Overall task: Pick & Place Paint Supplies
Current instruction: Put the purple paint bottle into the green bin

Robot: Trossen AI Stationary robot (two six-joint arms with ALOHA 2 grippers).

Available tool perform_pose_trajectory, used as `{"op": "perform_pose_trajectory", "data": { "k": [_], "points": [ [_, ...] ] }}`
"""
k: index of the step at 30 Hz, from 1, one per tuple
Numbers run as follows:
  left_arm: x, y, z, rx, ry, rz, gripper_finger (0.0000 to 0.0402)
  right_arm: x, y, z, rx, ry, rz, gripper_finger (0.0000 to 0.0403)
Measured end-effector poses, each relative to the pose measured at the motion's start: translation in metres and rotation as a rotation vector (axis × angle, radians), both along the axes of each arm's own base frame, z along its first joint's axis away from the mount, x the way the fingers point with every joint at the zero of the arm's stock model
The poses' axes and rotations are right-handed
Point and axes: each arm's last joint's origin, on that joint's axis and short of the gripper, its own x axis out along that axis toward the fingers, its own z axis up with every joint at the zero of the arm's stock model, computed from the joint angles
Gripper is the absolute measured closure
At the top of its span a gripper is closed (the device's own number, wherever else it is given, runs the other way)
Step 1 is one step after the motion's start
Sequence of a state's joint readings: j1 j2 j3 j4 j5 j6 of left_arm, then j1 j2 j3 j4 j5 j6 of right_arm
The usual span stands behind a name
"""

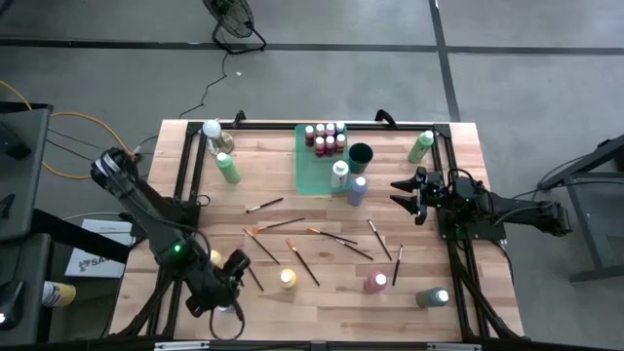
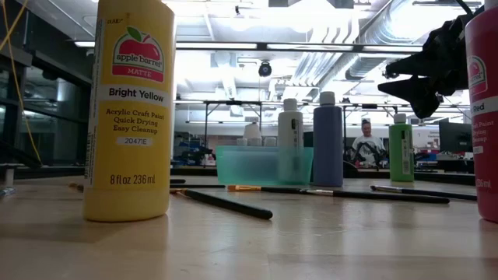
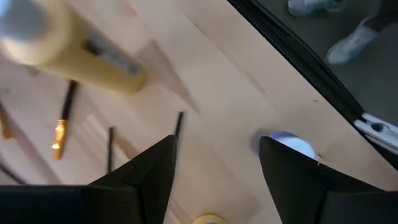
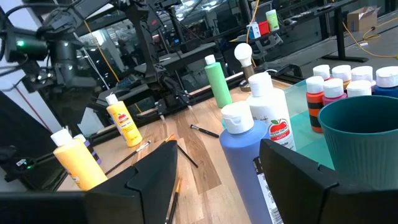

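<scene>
My left gripper [image 1: 232,265] hangs open over the near-left part of the table, beside a yellow bottle [image 1: 288,280]; in the left wrist view its fingers [image 3: 149,171] frame bare wood and a thin brush [image 3: 178,124]. My right gripper [image 1: 405,195] is open and raised above the table's right side, pointing at the blue bottle that stands by the green tray [image 1: 314,166] and the white bottle in it. Small red and pink bottles [image 1: 327,136] stand in the tray. Several brushes [image 1: 322,234] lie flat mid-table.
A dark green cup [image 1: 361,154] stands by the tray. Green bottles [image 1: 421,146] [image 1: 226,166] and a clear object with a white ball top [image 1: 212,132] stand at the far side. Pink [image 1: 375,283] and grey [image 1: 432,297] bottles stand near the front edge. Black frame rails run along both sides.
</scene>
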State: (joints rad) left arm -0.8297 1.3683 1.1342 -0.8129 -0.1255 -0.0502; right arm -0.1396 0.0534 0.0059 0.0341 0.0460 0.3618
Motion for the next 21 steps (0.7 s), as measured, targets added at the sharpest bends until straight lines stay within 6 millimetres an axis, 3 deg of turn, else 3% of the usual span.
{"op": "perform_pose_trajectory", "data": {
  "k": [8, 21],
  "points": [
    [-0.011, -0.030, 0.002, 0.009, 0.021, -0.107, 0.0178, 0.000, 0.000, 0.000, 0.000, 0.000, 0.000, 0.0180],
    [-0.033, -0.044, -0.014, 0.129, 0.115, -0.192, 0.0178, 0.000, 0.000, 0.000, 0.000, 0.000, 0.000, 0.0180]
  ]
}}
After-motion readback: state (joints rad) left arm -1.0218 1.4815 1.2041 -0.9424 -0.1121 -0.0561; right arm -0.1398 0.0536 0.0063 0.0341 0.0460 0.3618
